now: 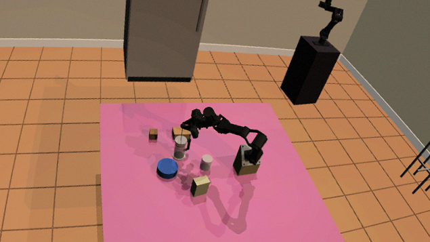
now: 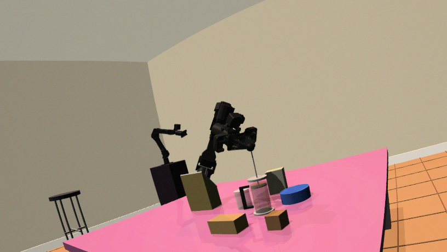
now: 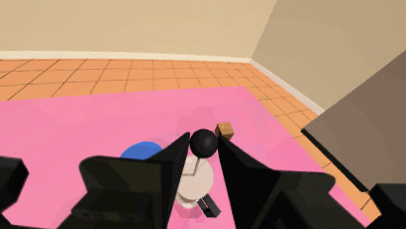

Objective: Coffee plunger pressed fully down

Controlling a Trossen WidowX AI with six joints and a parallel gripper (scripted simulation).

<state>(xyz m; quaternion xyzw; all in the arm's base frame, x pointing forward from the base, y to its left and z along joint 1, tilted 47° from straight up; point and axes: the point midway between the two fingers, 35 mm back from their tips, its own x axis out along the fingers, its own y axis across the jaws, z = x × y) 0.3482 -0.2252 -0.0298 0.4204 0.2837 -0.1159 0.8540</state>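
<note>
light: even, bright | shadows: soft, doubled on table [image 1: 270, 223] (toward camera) | focus: sharp | wall lines bowed

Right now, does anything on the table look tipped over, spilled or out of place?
Nothing stands out. The coffee press stands upright, its plunger rod still raised, and the gripper is shut on the black knob.

press [image 2: 261, 196] on table [image 2: 344, 200], disc [image 2: 294, 194] beside it, gripper [image 3: 204, 144] above

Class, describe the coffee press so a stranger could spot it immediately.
Find the pink table, then the cluster of blocks beside the arm. The coffee press stands among them, the only clear glass cylinder, its thin rod rising to a black knob clamped in the end effector.
</note>
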